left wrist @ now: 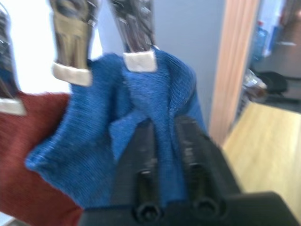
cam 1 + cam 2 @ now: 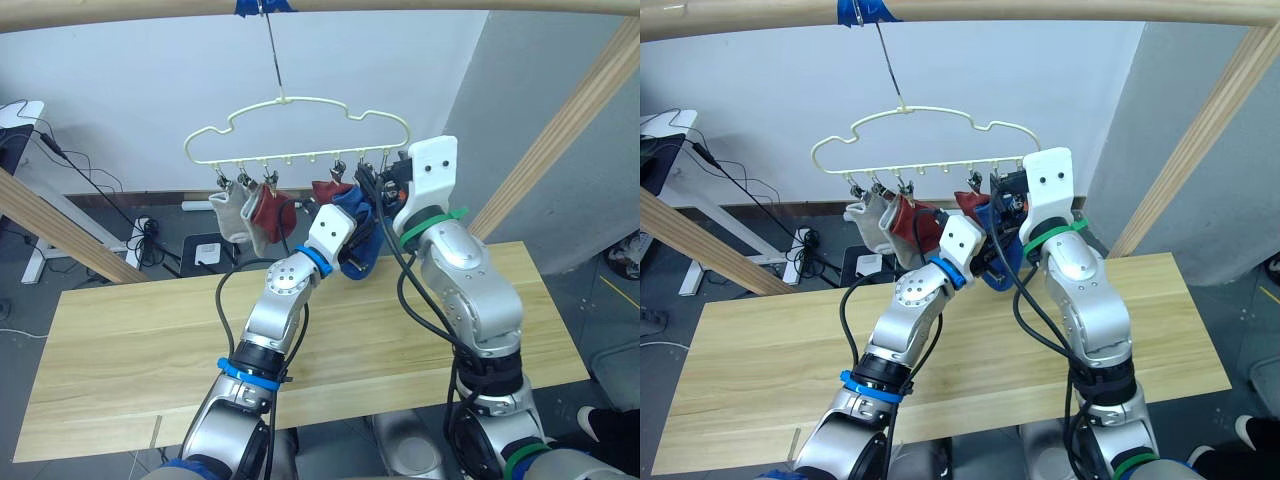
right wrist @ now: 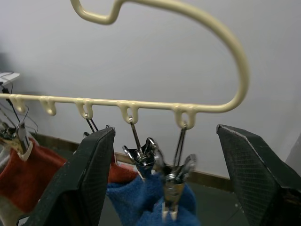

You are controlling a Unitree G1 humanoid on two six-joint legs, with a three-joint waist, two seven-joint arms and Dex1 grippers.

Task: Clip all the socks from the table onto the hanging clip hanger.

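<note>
Basically, your left gripper [image 1: 162, 141] was pinched closed on a fold of the blue sock [image 1: 155, 94], just below the metal clip [image 1: 138, 59] that already bit its top edge. Your right gripper [image 3: 162, 176] hung spread wide, jaws either side of the two end clips [image 3: 171, 181], touching nothing. That sock hung at the right end of the clip hanger [image 2: 300, 130], next to a rust red sock [image 2: 328, 190]; further left hung another red sock [image 2: 268, 212] and a grey sock [image 2: 232, 208]. The table [image 2: 130, 340] showed only bare planks where it was in view.

Handling call: the sock looked light, soft knit, no stiffness, so it would sag and bunch wherever you gripped. You had it mid-body; a hold nearer the cuff edge would likely have presented a flatter lip to the clip. The hanger swung free on a thin hook [image 2: 272, 55], so any tug probably rocked it.
</note>
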